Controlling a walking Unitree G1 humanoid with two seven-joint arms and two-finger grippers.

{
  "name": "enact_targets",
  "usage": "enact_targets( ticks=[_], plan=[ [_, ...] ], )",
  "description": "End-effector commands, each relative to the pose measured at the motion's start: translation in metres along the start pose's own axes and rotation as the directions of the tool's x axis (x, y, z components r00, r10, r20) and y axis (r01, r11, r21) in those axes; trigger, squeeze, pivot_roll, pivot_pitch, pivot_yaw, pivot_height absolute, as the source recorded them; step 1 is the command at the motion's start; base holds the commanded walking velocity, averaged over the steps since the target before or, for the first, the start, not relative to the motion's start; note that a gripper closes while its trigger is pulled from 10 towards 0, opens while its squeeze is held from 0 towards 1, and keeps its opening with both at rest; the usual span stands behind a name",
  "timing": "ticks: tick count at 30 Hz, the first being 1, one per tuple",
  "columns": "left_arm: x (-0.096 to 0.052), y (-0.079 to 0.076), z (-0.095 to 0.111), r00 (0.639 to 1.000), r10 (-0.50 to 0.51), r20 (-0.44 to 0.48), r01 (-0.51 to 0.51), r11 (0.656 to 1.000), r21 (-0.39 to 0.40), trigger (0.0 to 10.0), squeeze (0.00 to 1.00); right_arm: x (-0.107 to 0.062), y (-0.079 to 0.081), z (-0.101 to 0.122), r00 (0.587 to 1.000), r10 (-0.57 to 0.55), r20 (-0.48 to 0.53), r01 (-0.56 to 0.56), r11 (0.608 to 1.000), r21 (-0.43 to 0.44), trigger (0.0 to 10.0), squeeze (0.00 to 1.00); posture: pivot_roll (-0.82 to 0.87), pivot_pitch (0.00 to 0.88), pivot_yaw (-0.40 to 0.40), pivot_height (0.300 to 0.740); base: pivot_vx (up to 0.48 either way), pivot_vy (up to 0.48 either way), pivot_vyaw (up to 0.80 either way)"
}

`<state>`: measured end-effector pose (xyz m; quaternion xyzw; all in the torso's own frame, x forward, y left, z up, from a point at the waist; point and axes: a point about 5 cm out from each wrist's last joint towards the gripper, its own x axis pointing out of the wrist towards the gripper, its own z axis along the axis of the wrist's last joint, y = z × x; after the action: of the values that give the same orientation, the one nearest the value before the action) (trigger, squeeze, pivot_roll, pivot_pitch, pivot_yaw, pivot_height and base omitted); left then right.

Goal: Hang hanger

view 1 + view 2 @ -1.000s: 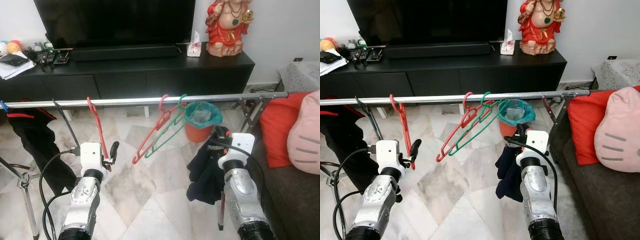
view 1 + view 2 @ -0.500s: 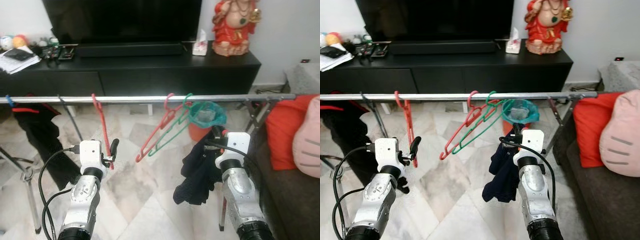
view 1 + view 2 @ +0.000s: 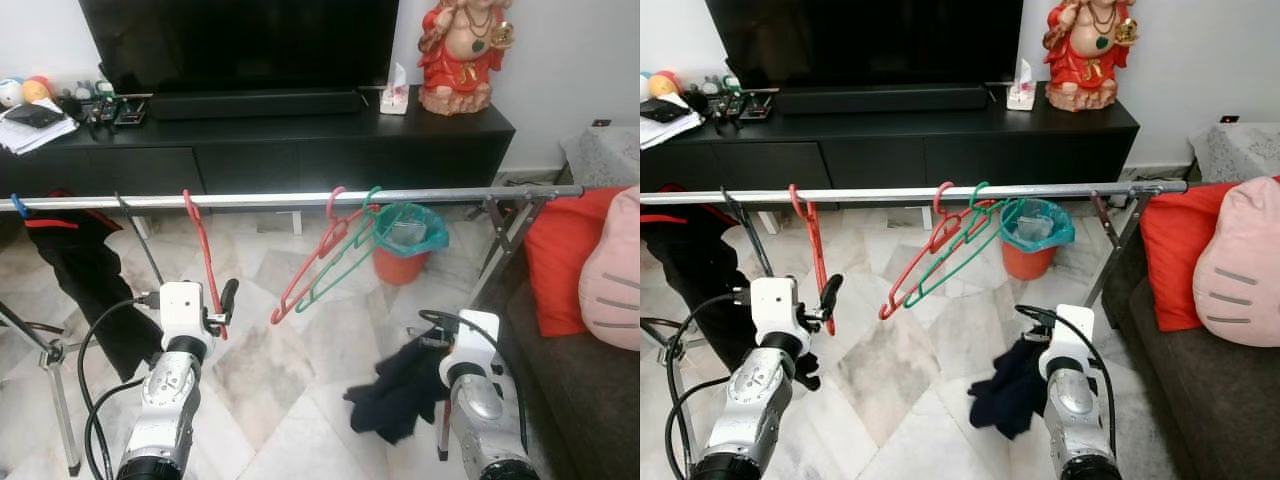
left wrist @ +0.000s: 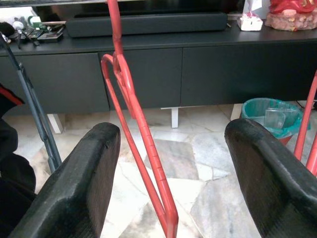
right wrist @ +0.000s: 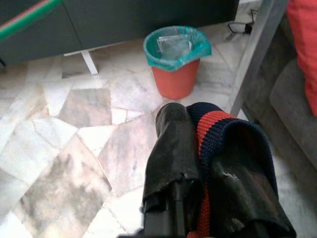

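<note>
- Left gripper (image 4: 166,163): fingers spread wide, gripping nothing. The red hanger (image 4: 133,114) runs down through the gap between them, touching neither pad as far as the left wrist view shows.
- That red hanger is hooked on the silver rail (image 3: 300,199), hanging near-vertical just in front of the left gripper. Looks hung; the left arm holds the same spot as a second ago.
- Right gripper (image 5: 203,163): clamped on a dark garment (image 3: 400,395) with a red-striped cuff, cloth bunched over the fingers.
- Change: the right arm has dropped. A second ago it held the garment up near rail height; now the wrist sits low and the garment sags toward the marble floor (image 3: 290,350).
- Two more hangers, one red (image 3: 310,265) and one green (image 3: 345,260), hang tilted together mid-rail, well apart from both grippers.
- A black garment (image 3: 80,270) hangs at the rail's left end; an orange bin (image 3: 405,240) with a teal liner sits beyond the rail.
- Read: the hang step for the left hanger seems finished, release done. The lowered right arm suggests the garment is not going on the rail right now. Risk: cloth dragging on the floor or snagging the rack leg.
</note>
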<state>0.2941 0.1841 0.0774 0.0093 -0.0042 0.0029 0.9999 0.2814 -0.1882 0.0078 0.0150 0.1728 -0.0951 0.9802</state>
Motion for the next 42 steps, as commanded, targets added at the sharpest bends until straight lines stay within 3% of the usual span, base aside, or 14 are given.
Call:
enact_targets(
  ticks=[1, 11, 24, 42],
  plan=[
    [0.0001, 0.0029, 0.0046, 1.0, 0.005, 0.013, -0.005, 1.0, 0.006, 10.0, 0.0, 0.0035, 0.0019, 0.0058, 1.0, -0.001, 0.014, 0.001, 1.0, 0.001, 10.0, 0.0, -0.05, 0.0, 0.024, 0.74, 0.0, 0.0, 0.0],
    [0.0, 0.0013, 0.0055, 1.0, 0.006, 0.019, -0.007, 1.0, 0.001, 10.0, 0.0, 0.0046, 0.0041, 0.0066, 1.0, -0.003, 0.03, 0.003, 1.0, -0.012, 10.0, 0.0, -0.05, 0.0, 0.024, 0.74, 0.0, 0.0, 0.5],
    [-0.0007, 0.0044, 0.0077, 1.0, 0.011, 0.022, -0.011, 1.0, 0.009, 10.0, 0.0, 0.0049, 0.0062, 0.0055, 1.0, -0.005, 0.022, 0.005, 1.0, 0.005, 10.0, 0.0, -0.04, 0.0, 0.022, 0.74, 0.0, 0.0, 0.0],
    [-0.0007, 0.0031, 0.0076, 1.0, 0.004, 0.018, -0.004, 1.0, 0.012, 10.0, 0.0, 0.0055, 0.0066, 0.004, 1.0, -0.007, 0.008, 0.007, 1.0, 0.003, 10.0, 0.0, -0.04, 0.0, 0.021, 0.74, 0.324, 0.0, 0.0]
  ],
)
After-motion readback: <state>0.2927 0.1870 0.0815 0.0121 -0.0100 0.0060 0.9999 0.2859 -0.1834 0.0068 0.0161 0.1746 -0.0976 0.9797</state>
